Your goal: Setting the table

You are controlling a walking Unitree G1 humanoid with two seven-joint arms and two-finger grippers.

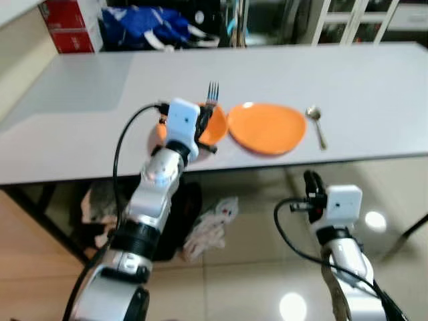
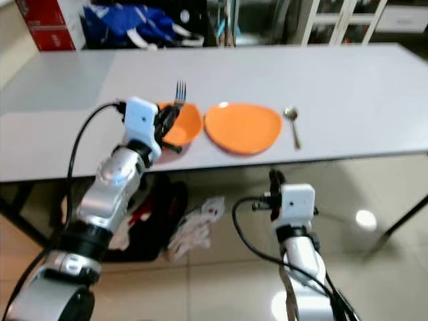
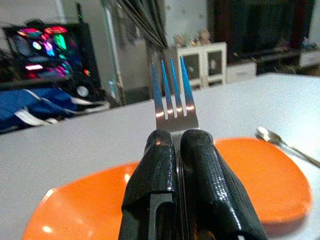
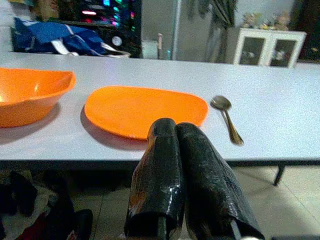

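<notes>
My left gripper (image 1: pixel 208 115) is shut on a metal fork (image 3: pixel 172 102), held over the orange bowl (image 1: pixel 214 127) with its tines pointing to the far side of the table. An orange plate (image 1: pixel 266 127) lies just right of the bowl near the front edge of the grey table (image 1: pixel 348 73). To the plate's right rests a metal spoon (image 1: pixel 316 124). In front of the table's front edge, my right gripper (image 1: pixel 311 182) points forward, shut, and holds nothing; from its wrist I see the plate (image 4: pixel 145 110), the bowl (image 4: pixel 30 95) and the spoon (image 4: pixel 227 117).
Clothes and a dark bag (image 1: pixel 200 224) lie on the tiled floor under the table. A blue bag (image 1: pixel 144 27) and red boxes (image 1: pixel 70 23) stand behind the table's far edge. White cabinets (image 1: pixel 354 20) are at the back right. A table leg (image 1: pixel 414 231) slants at the right.
</notes>
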